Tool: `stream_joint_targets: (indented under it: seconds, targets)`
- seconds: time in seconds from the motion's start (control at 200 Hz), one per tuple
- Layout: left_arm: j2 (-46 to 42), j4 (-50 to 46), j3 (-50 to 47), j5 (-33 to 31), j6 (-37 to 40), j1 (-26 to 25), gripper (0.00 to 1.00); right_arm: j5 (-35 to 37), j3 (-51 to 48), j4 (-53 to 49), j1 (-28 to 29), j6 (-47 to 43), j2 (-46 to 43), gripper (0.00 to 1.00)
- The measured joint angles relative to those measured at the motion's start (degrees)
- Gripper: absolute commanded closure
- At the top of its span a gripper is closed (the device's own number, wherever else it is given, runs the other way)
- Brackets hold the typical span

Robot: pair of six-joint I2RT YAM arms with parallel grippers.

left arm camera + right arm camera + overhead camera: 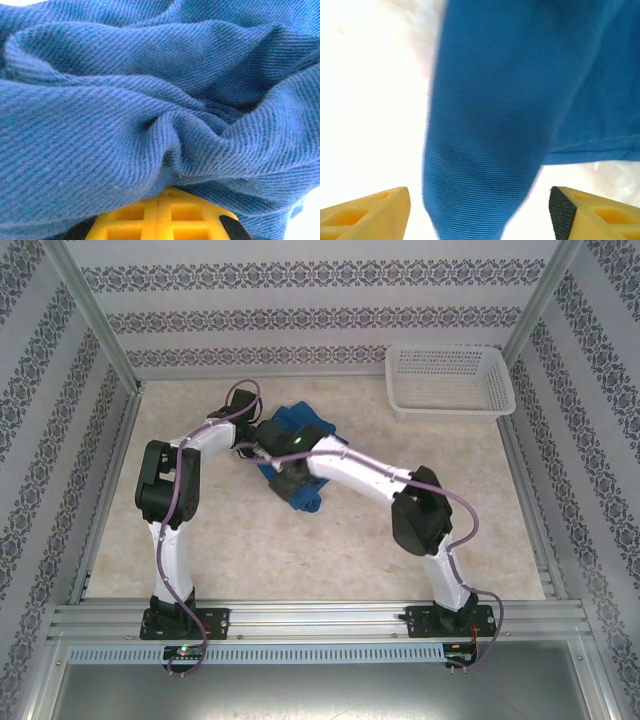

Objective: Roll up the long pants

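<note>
Top external view: the long pants point(300, 423) lie bunched in a compact blue heap on the table point(300, 560), toward its far edge and a little left of centre. Both arms reach in from the near edge and meet over the heap, covering much of it. A white basket point(450, 380) sits in the far right corner, well apart from the cloth.

Left wrist view: the left gripper point(160, 215) is pressed together, its yellow finger right under deep folds of blue twill that pucker just above its tip. Whether any cloth is caught between the fingers cannot be told.

Right wrist view: the right gripper point(480, 196) is spread wide, one yellow finger point(370, 210) at each lower corner. A rounded fold of the pants reaches down between them, pinched by neither.
</note>
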Motion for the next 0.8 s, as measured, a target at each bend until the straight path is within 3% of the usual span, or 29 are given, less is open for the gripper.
stream_joint_targets:
  seconds: [0.115,0.22,0.41,0.799]
  targets:
    - [0.0,0.52,-0.15,0.17,0.0,0.0,1.0,9.27,-1.44,2.27,8.07,1.88,1.7,0.25]
    - [-0.04,0.52,-0.15,0.17,0.0,0.0,1.0,15.89,-0.5,2.54,11.08,2.34,6.27,0.23]
    - [-0.28,0.52,-0.24,-0.04,0.02,0.0,1.0,25.51,0.22,2.25,10.34,2.14,14.67,0.2]
    - [-0.96,1.18,-1.14,-0.79,0.07,-0.07,1.0,38.58,4.02,5.42,7.37,-5.33,18.78,0.16]
